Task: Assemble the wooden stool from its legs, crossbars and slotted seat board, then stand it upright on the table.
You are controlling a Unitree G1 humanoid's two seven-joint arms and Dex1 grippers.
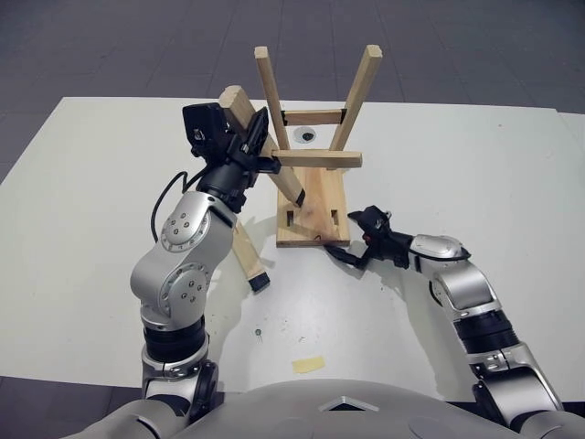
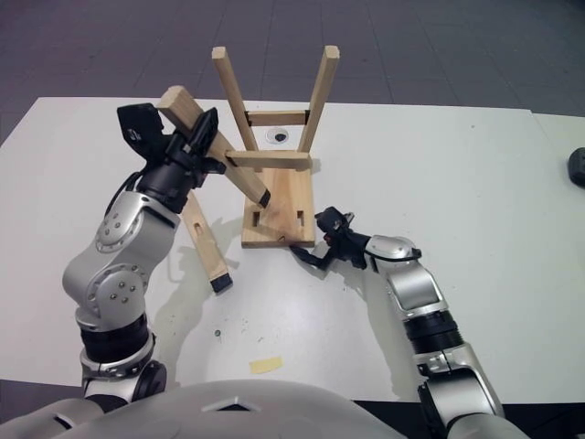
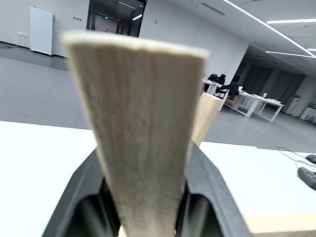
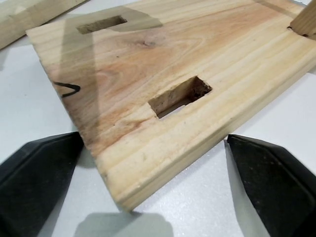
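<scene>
The slotted seat board (image 1: 315, 206) lies flat on the white table (image 1: 91, 183). Two legs (image 1: 268, 82) rise from its far end, joined by a crossbar (image 1: 313, 117). My left gripper (image 1: 254, 139) is shut on a third leg (image 3: 143, 128), held tilted above the board with its dark tip (image 1: 297, 196) near the board's left side. A second crossbar (image 1: 318, 158) runs from this leg to the right. A fourth leg (image 1: 247, 254) lies on the table beside the board. My right gripper (image 1: 345, 252) is open at the board's near right corner (image 4: 128, 192), one finger (image 4: 39, 182) on each side.
A scrap of yellow tape (image 1: 308, 364) and a small dark speck (image 1: 259, 332) lie near the table's front edge. A round hole (image 1: 307, 135) is in the table behind the board. A dark object (image 2: 576, 165) sits at the far right.
</scene>
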